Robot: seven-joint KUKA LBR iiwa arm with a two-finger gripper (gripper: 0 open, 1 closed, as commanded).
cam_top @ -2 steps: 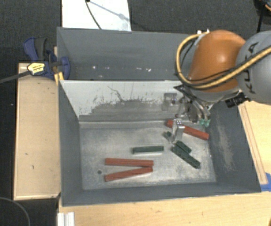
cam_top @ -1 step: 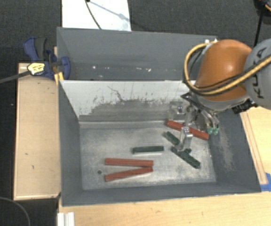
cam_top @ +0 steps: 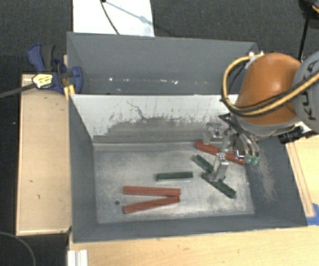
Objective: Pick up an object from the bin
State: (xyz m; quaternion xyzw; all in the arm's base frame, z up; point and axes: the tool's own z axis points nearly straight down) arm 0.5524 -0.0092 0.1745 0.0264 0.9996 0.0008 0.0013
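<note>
My gripper point(cam_top: 221, 169) is low in the right part of the bin, under the orange-covered wrist. Its tip is right over a dark green bar point(cam_top: 221, 186) that lies slanted on the bin floor; whether it touches the bar I cannot tell. A second short dark green bar point(cam_top: 201, 162) lies just left of the gripper. Behind the gripper a red bar point(cam_top: 208, 147) lies near the back wall, its right half partly hidden by the gripper.
Another dark green bar point(cam_top: 174, 176) lies flat in the middle of the floor. Two long red-brown bars point(cam_top: 151, 191) point(cam_top: 150, 205) lie close together near the front left. The arm covers the bin's right rear corner.
</note>
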